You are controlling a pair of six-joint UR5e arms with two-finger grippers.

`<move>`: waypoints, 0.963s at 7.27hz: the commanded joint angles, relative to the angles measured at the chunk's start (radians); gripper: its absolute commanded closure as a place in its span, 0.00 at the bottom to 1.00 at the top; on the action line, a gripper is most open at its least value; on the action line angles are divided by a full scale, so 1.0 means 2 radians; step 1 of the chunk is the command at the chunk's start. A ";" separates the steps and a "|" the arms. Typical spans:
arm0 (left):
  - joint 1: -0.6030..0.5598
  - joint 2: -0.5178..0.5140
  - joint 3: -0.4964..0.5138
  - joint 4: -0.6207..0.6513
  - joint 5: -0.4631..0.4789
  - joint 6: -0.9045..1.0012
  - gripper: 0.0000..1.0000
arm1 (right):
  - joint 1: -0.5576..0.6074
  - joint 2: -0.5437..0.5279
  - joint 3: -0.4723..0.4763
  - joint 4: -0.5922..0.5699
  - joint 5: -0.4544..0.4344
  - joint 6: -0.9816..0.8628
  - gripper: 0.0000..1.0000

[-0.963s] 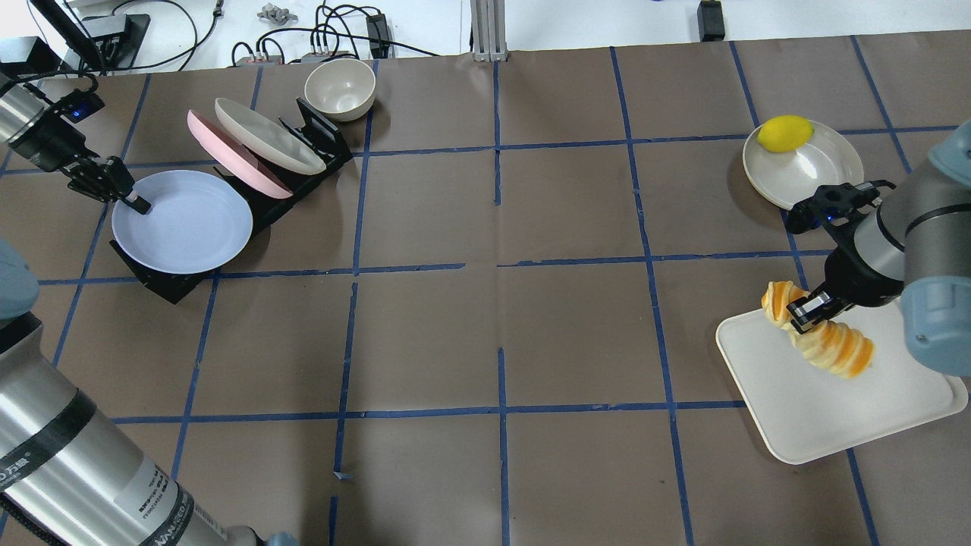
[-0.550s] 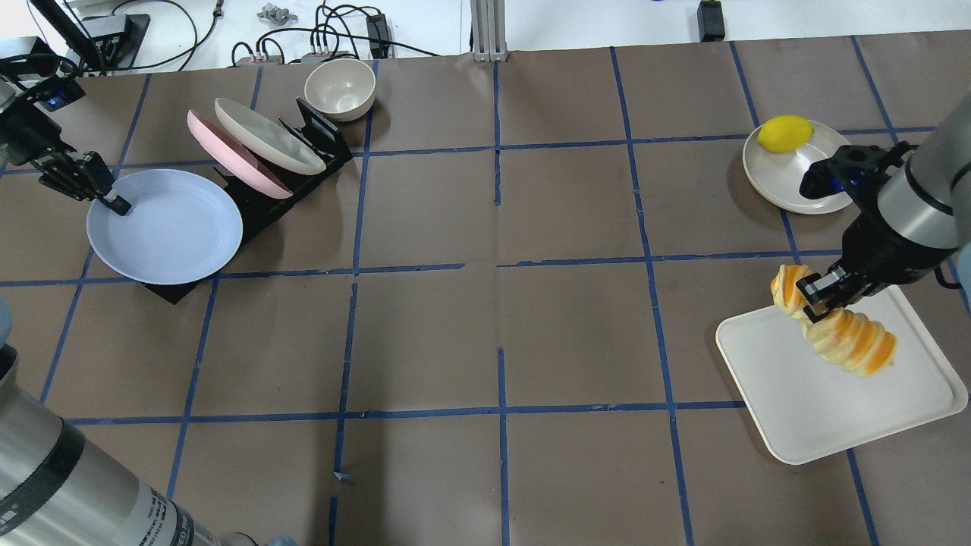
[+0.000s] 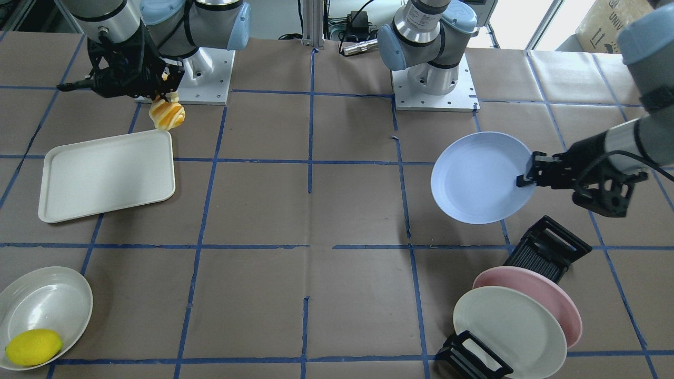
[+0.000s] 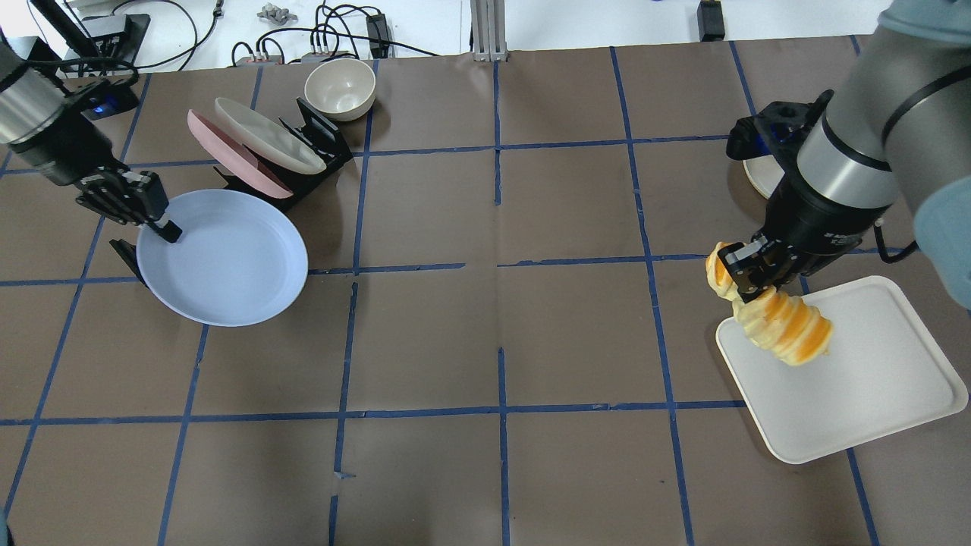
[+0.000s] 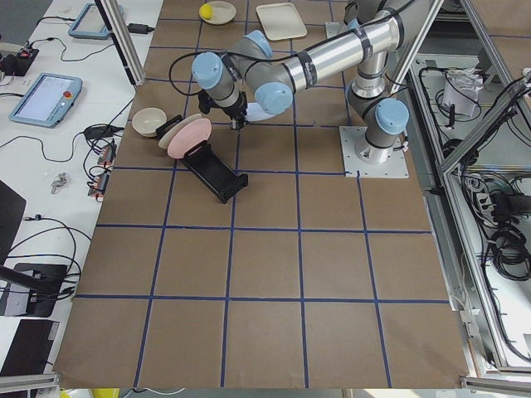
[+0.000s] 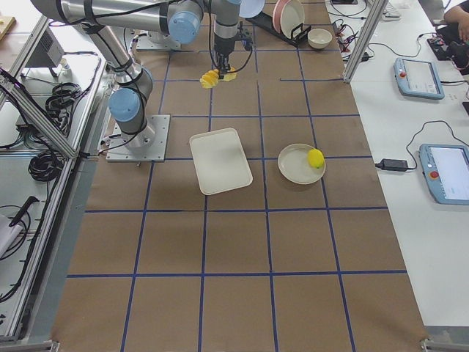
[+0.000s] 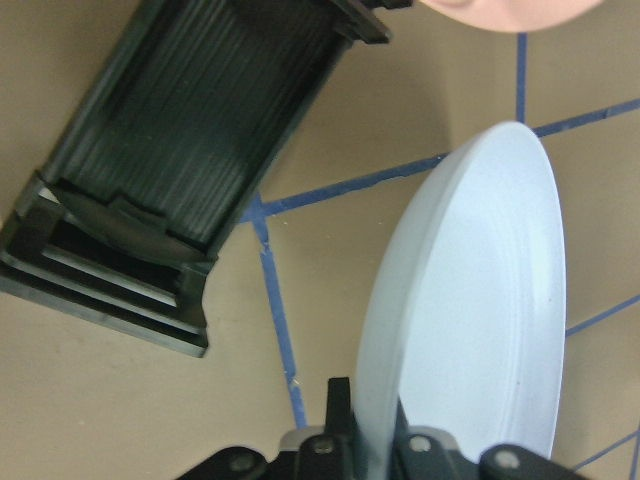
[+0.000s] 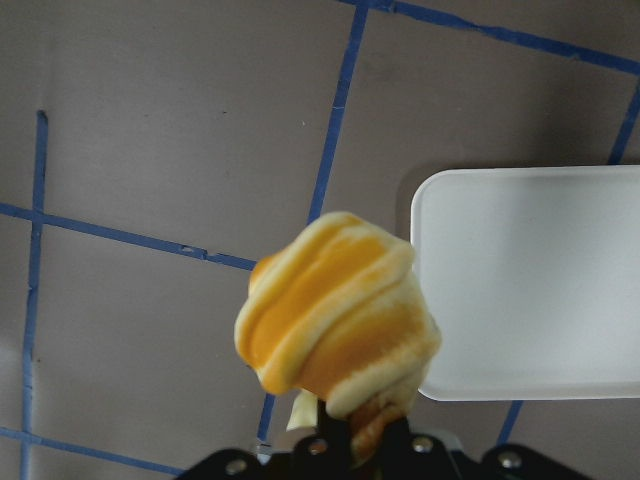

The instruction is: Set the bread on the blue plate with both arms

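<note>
Left hand [image 4: 168, 230] is clamped on the rim of the blue plate [image 4: 227, 262], fingers closed down to the thickness of the edge. The plate is held off the worktop [image 4: 493, 341] and tilted, and shows edge-on in the left wrist view. It hangs beside the near, unfilled end of the black rack [image 3: 547, 250]. Overhead it overlaps that end of the rack, but no contact shows.

Right hand [image 4: 747, 277] is pinched shut on the bread [image 4: 781, 330] near one end, with the rest of the roll hanging below the fingers. The bread is in the air at a corner of the white tray [image 4: 872, 379]. The right wrist view shows mostly brown paper under it, with the tray edge just beside.

Bread and plate are well apart, at opposite ends of the worktop, which has a blue tape grid across it.

Around:
- The pink plate [image 4: 227, 155] and cream plate [image 4: 265, 136] lean in the rack's far slots, cream in front of pink as seen from the operators' side.
- The cream bowl [image 4: 340, 87] sits just past the rack.
- The lemon [image 3: 32, 346] lies in a white dish [image 3: 47, 300] beyond the tray. Overhead, the right arm covers most of that dish and all of the lemon.
- Cables and boxes lie along the far edge, off the paper.
</note>
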 commanded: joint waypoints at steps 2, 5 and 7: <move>-0.158 0.027 -0.130 0.216 -0.009 -0.145 0.96 | 0.022 0.006 -0.007 0.001 0.011 0.031 0.93; -0.249 -0.061 -0.129 0.342 -0.117 -0.286 0.96 | 0.022 0.010 -0.003 0.003 0.009 0.031 0.89; -0.266 -0.120 -0.128 0.437 -0.150 -0.327 0.96 | 0.025 0.033 -0.006 -0.013 0.019 0.032 0.91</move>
